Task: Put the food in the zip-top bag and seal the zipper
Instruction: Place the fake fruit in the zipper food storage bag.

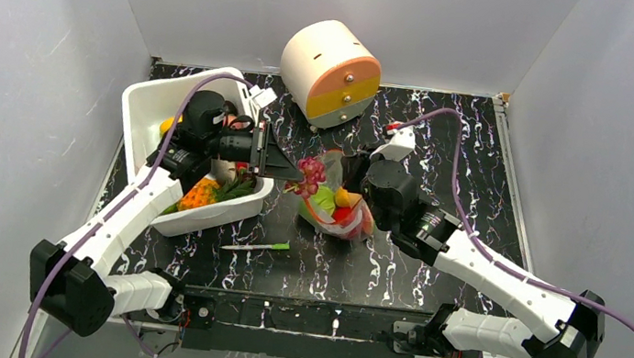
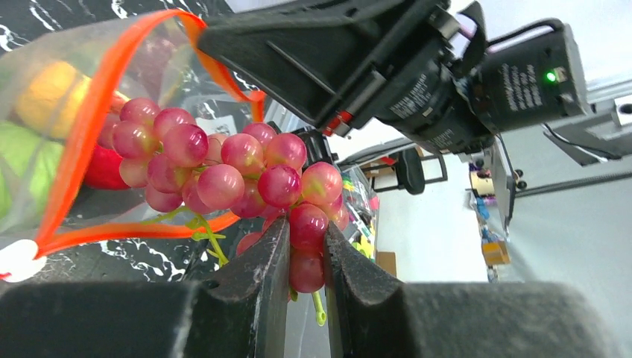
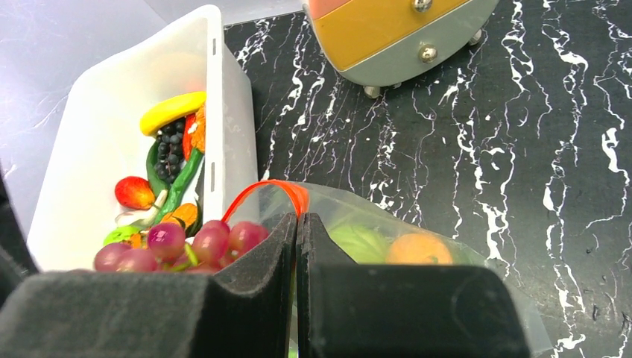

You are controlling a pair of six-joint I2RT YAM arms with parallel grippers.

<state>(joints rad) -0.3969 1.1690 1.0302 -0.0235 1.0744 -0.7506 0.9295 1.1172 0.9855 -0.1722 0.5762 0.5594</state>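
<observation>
Left gripper (image 2: 307, 239) is narrowed onto the lower grapes of one pink grape cluster (image 2: 223, 168) and holds it sideways right at the mouth of the zip-top bag (image 1: 357, 225). I judge this as mid-insertion. Right gripper (image 3: 298, 220) is pinched tight on the bag's rim at the zipper (image 2: 88, 127), apparently lifting that edge so the mouth gapes toward the left arm. The zipper loop reads open, unsealed. Bag sits mid-table between the white bin (image 3: 89, 134) and the right arm, near the round drawer unit (image 1: 331, 72). Counts: one bag, one bin, one drawer unit, one thin white-green stick (image 1: 256, 246) lying alone toward the front edge, not food. Inside bag, at least three pieces: green piece (image 3: 361, 242), orange piece (image 3: 417, 250), red piece (image 2: 104, 170). In bin: yellow banana (image 3: 171, 112), dark grape bunch (image 3: 173, 138), red fruit (image 3: 134, 192), plus more tangled items, exact count cannot tell. Sealing not yet started.
</observation>
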